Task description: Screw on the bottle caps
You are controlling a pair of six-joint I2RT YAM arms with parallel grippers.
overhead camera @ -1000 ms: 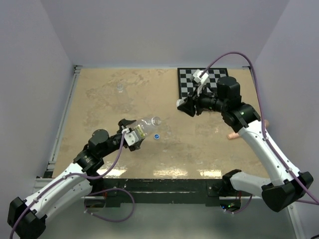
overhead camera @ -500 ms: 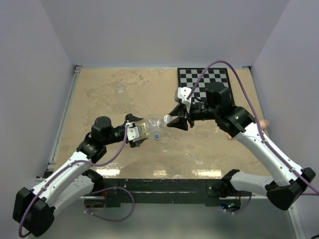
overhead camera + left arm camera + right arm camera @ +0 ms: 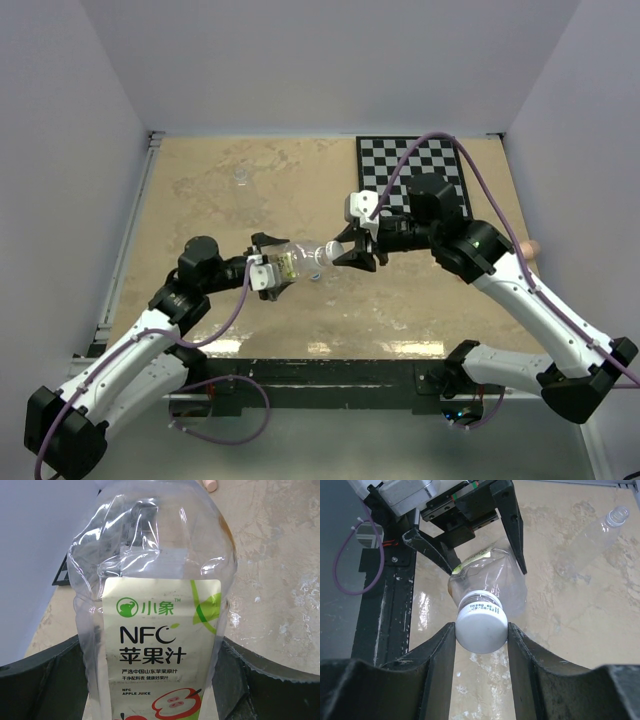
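Right now the step in hand looks to be threading the white cap (image 3: 481,628) onto the labelled bottle (image 3: 160,630). The left gripper (image 3: 272,266) is clamped on the bottle's body. It holds the bottle on its side above the middle of the table (image 3: 200,200), mouth to the right. The right gripper (image 3: 348,252) has its fingers pressed on either side of the white cap, which sits at the mouth, over the neck ring.

To do this well, I judge the cap must sit square to the neck before any turn, since a tilted start would cross the threads. The right wrist should roll about the bottle's long axis with a light push leftward. The left grip needs to be firm enough that the thin, crumpled wall neither spins nor buckles. One roll of the wrist may not be enough, so letting go, turning back and gripping again may be called for.

Counted:
- **Bottles:** two — the labelled bottle in the air and a short bottle (image 3: 241,177), uncapped, well apart at the far left.
- **Caps:** two — the white cap and a blue cap (image 3: 314,273), which lies on the table just beside the held bottle on its near side.
- **Other things:** one pink stick (image 3: 210,484) at the right and one checkerboard (image 3: 400,160) at the back edge, right of centre.
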